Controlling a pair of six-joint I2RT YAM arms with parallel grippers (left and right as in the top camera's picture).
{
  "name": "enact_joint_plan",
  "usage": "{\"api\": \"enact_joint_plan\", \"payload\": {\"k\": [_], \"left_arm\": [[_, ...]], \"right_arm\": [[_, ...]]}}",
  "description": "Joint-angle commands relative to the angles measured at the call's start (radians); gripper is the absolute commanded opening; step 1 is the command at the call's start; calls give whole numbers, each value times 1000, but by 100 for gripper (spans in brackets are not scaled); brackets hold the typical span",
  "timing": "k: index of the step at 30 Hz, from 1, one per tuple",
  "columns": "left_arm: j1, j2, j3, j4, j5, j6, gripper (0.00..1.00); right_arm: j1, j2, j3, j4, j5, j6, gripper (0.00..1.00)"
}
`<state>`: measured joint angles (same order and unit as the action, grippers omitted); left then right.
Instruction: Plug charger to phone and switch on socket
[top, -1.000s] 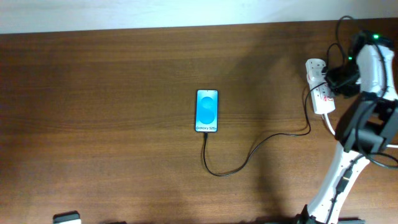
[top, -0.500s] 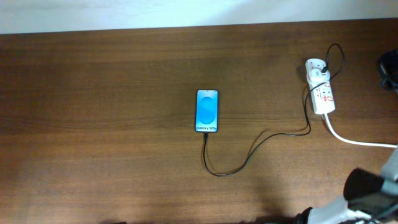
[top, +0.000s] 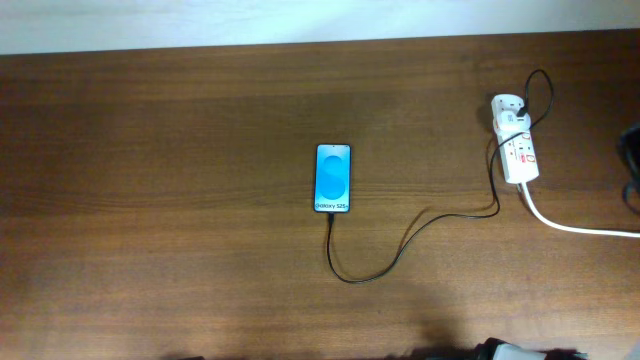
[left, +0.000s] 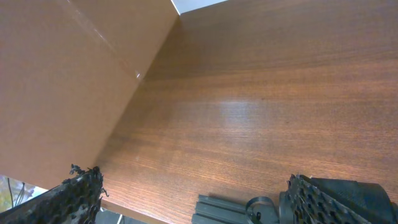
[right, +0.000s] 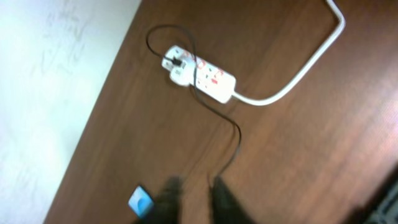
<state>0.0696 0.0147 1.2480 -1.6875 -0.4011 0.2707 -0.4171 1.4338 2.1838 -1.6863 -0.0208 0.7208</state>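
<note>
The phone lies flat mid-table with its blue screen lit. The thin black charger cable runs from the phone's near end in a loop to the right, up to its white adapter in the white socket. Only a bit of my right gripper shows in the overhead view. In the blurred right wrist view the socket, the cable and the phone lie far below. My right gripper is empty, with a narrow gap between its fingers. My left gripper is wide open and empty over bare wood.
The socket's thick white cord runs off the table's right edge; it also shows in the right wrist view. A dark bit of the right arm shows at the right edge. A white wall borders the table's far edge.
My right arm, which was over the socket a second ago, has pulled back to the right and mostly out of the overhead view. Phone, cable and socket have not moved.
</note>
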Motion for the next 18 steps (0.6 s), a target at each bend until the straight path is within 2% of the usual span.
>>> {"api": "enact_joint_plan", "payload": {"k": [1,2,8,10,14,18], "left_arm": [[3,-7,4,0,-4,11,99],[3,-7,4,0,-4,11,100],[3,-7,4,0,-4,11,99],[3,-7,4,0,-4,11,99],[3,-7,4,0,-4,11,99],[3,-7,3,0,-4,11,99]], "right_arm": [[8,-48,3,-12,-10,-63,92],[8,-51,3,-12,-9,-63,99],[7,-42,3,-12,-11,-63,99],[5,-40,2,-12,61,-90,99],[7,-38,2,-12,24,-145,99],[60,-35,-27,3,33,-145,99]]}}
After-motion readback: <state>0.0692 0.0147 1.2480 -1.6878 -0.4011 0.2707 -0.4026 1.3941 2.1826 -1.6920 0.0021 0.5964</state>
